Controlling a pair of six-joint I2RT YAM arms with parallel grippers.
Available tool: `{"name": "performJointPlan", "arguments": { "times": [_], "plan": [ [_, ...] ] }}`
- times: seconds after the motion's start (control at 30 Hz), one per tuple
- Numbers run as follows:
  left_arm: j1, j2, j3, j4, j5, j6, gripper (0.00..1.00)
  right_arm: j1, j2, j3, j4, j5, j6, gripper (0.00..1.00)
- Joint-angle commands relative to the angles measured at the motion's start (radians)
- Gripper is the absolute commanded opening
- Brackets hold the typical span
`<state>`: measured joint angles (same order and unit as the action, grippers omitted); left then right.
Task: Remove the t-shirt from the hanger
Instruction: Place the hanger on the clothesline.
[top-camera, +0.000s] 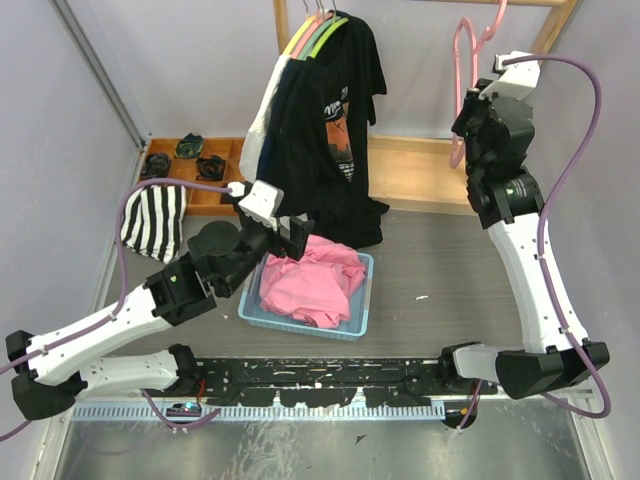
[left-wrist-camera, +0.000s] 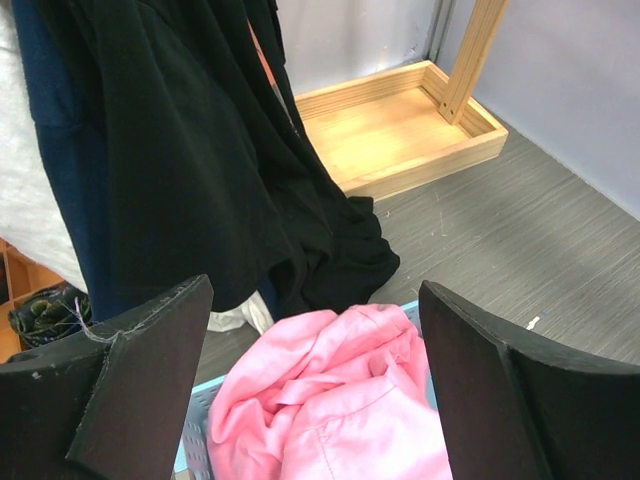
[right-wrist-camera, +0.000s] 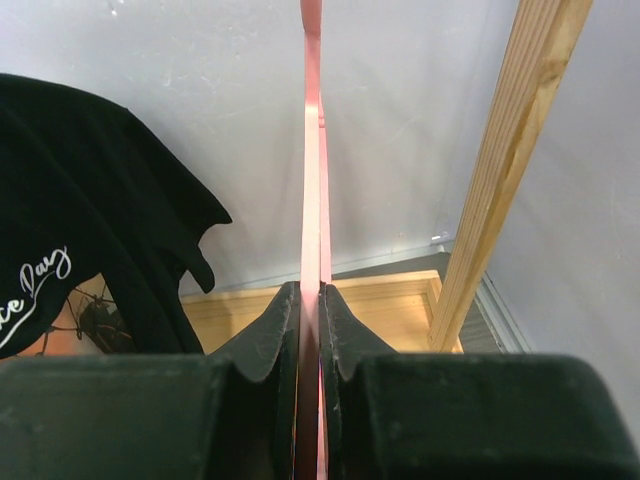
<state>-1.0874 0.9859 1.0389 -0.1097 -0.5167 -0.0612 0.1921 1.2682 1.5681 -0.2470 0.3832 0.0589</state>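
The crumpled pink t-shirt (top-camera: 312, 280) lies heaped in a pale blue plastic basket (top-camera: 300, 325) on the grey table (top-camera: 450, 270), just in front of the arms' bases. It is off its hanger altogether.

The left gripper (left-wrist-camera: 315, 300) hangs over the far left corner of the basket. Its two dark fingers (left-wrist-camera: 140, 370) are spread wide with nothing between them, and the pink cloth is visible below the gap.

Up on the right, the right gripper (right-wrist-camera: 311, 300) is raised high with its jaws pinched tight on a bare pink plastic hanger (right-wrist-camera: 312, 150). The thin edge of the hanger runs straight up between the pads. From where I stand I can't quite tell whether its hook is caught on the top rail.

Behind the basket stands a light wooden clothes rack (top-camera: 420, 170). A black t-shirt with a printed front (top-camera: 330, 130) hangs from it among other garments, and its hem pools on the table beside the basket's far edge.

To the left, a black-and-white striped cloth (top-camera: 155, 222) lies bunched near the wall.
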Motion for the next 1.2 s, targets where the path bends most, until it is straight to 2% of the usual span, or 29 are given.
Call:
{"name": "performJointPlan", "arguments": {
  "times": [0.0, 0.4, 0.63, 1.17],
  "plan": [
    [-0.002, 0.009, 0.026, 0.05, 0.006, 0.026, 0.91, -0.01, -0.044, 0.02, 0.111, -0.025, 0.0, 0.01],
    [-0.002, -0.032, 0.02, 0.053, 0.006, 0.054, 0.99, -0.017, -0.049, -0.001, 0.146, -0.204, 0.043, 0.01],
    [-0.003, -0.057, 0.0, 0.049, 0.016, 0.053, 0.98, -0.024, 0.004, 0.068, 0.076, -0.173, 0.058, 0.01],
    [-0.002, -0.067, -0.009, 0.03, -0.011, 0.049, 0.98, -0.079, 0.055, 0.13, 0.061, -0.176, 0.067, 0.01]
  ]
}}
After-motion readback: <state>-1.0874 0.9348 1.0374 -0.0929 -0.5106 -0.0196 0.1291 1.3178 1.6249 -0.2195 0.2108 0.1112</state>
